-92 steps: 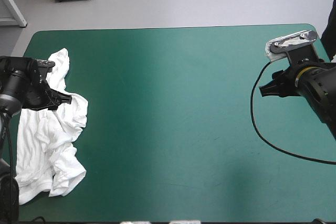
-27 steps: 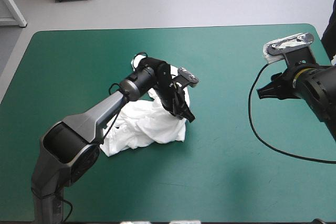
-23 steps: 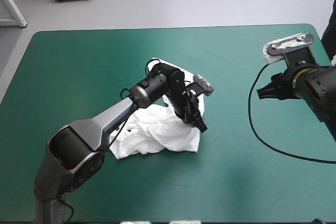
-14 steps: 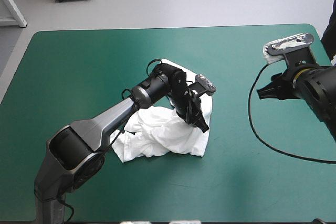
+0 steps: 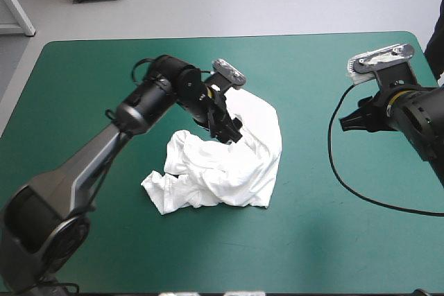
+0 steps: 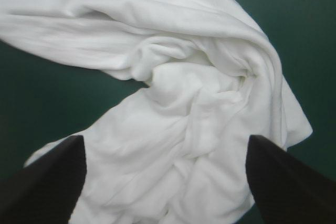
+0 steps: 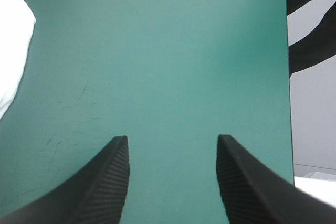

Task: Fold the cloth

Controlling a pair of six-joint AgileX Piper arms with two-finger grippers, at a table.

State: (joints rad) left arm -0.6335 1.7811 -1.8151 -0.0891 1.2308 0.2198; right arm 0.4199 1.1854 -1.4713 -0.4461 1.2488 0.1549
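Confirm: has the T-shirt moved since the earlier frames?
Yes. The T-shirt went from the table's left edge to its middle, rightward in the high view. The left gripper is open over it now.

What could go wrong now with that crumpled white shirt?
1. The T-shirt lies in a bunched heap, so the open left gripper might pinch several layers together.
2. The right gripper sits far off near the right edge of the table, so a one-sided pull may just drag the heap.
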